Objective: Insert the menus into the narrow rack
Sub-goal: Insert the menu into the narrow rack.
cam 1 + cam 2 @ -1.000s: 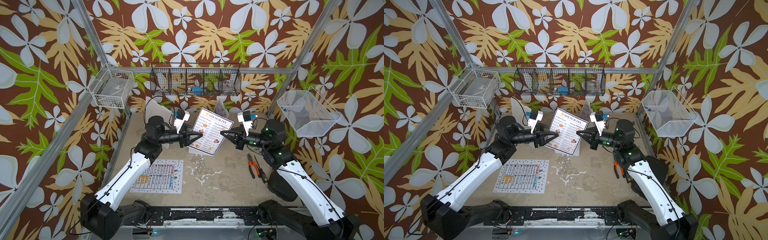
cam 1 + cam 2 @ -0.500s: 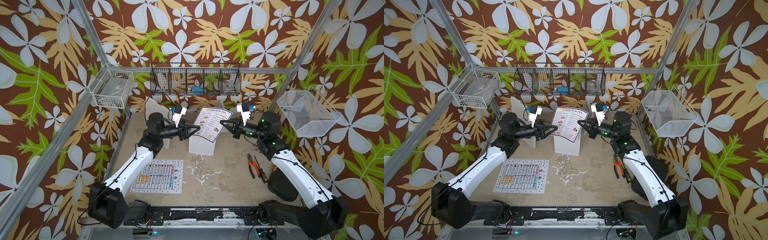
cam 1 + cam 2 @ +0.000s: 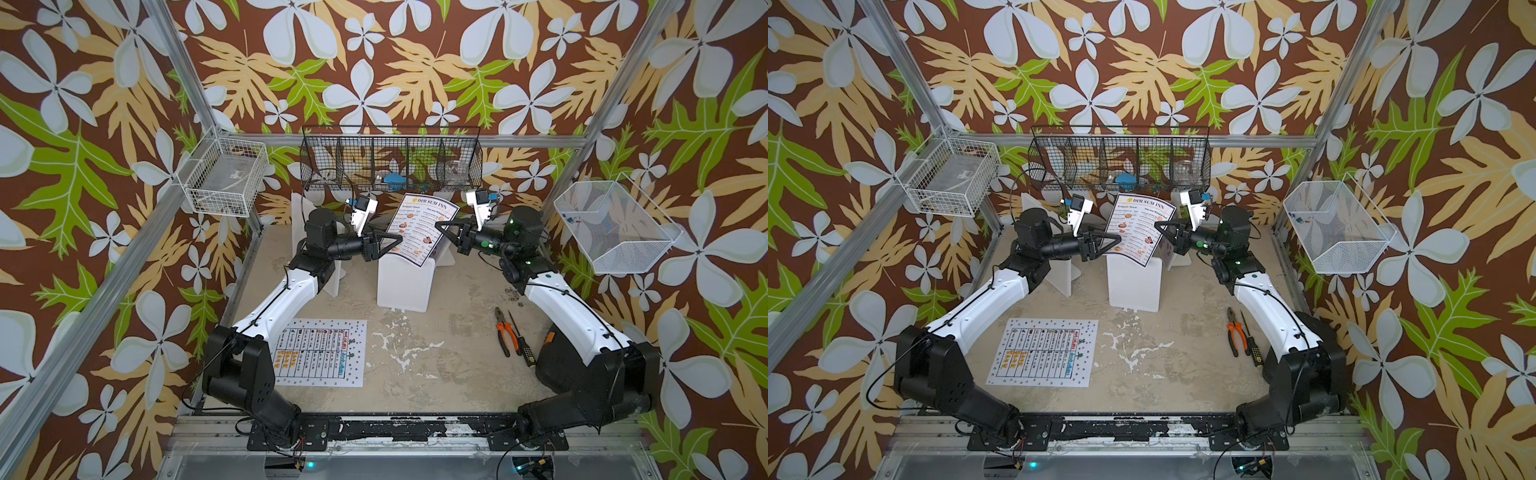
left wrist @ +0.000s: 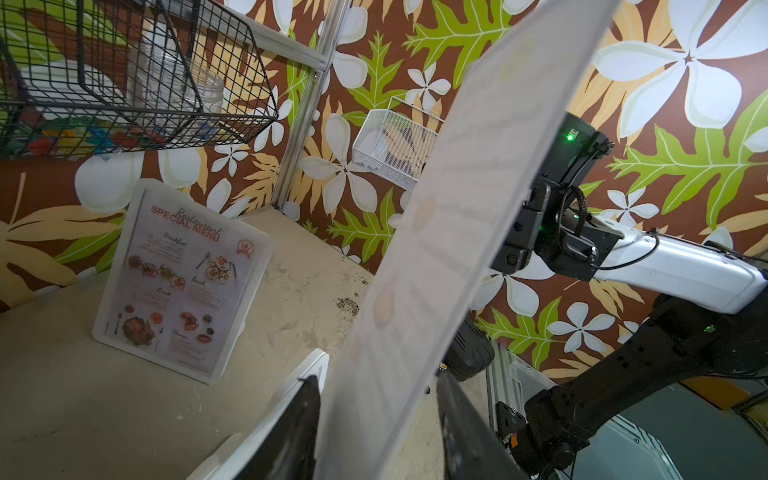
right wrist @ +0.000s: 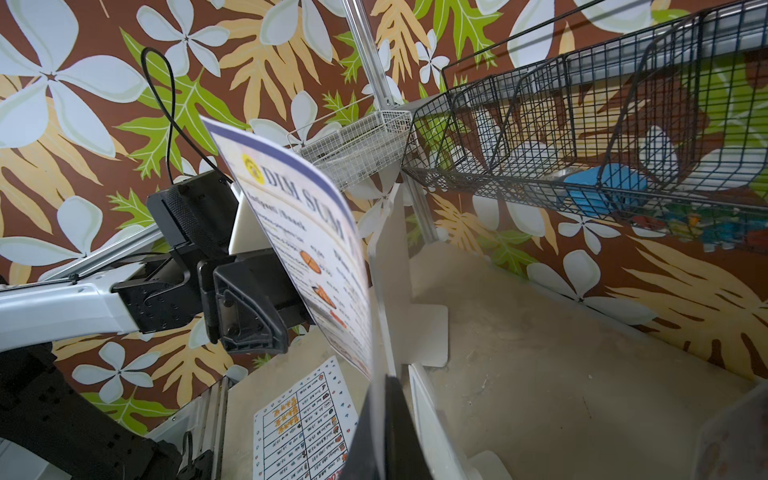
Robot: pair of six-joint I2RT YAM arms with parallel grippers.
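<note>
Held sheet: DIM SUM INN menu (image 3: 422,230) upright and tilted, lower edge at the top of the white rack (image 3: 405,286) (seated in the slot or only over it: cannot tell)
Right gripper (image 3: 439,227): clenched on the menu's right edge, carrying it
Left gripper (image 3: 398,240): jaws parted astride the left edge; in the left wrist view the sheet runs between the fingers (image 4: 297,419) with a clear gap on one side; guiding, not pinching
Other menus: white table-printed menu (image 3: 320,353) flat on the tabletop; SPECIAL MENU (image 4: 183,274) already standing in a white holder near the back
Handling: light, thin, floppy; bows when held by one edge; probably glossy and slippery; best pinched low on a side edge, opposite edge steadied so the bottom stays straight for the narrow slot
Change from a second ago: menu carried back from in front of the rack; rack's front face, then mostly hidden, now bare beneath it; both grippers farther toward the back
</note>
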